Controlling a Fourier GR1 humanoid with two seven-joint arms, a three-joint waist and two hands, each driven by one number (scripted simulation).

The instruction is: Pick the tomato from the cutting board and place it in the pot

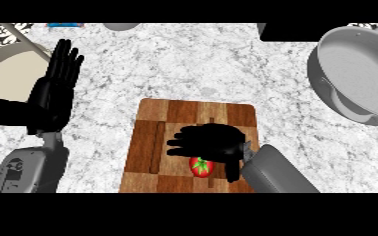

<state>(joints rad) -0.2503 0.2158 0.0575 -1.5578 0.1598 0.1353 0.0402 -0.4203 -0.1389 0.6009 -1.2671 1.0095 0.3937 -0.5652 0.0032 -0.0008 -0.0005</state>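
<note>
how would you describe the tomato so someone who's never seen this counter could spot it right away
Start at the wooden cutting board lying on the speckled counter, near the view's lower edge. At the board's near end, just under the right hand, sits the tomato. It is the only small red round thing there, with a green star-shaped stem on top, unlike the big grey pot far to the right.

The cutting board point(159, 130) lies on the counter point(199, 65) at the near centre, with the tomato point(201, 166) on its near part. The right hand point(210, 142) sits over the board, just behind the tomato. The pot point(347, 72) stands to the far right; the left hand point(55, 87) is at the left.
</note>
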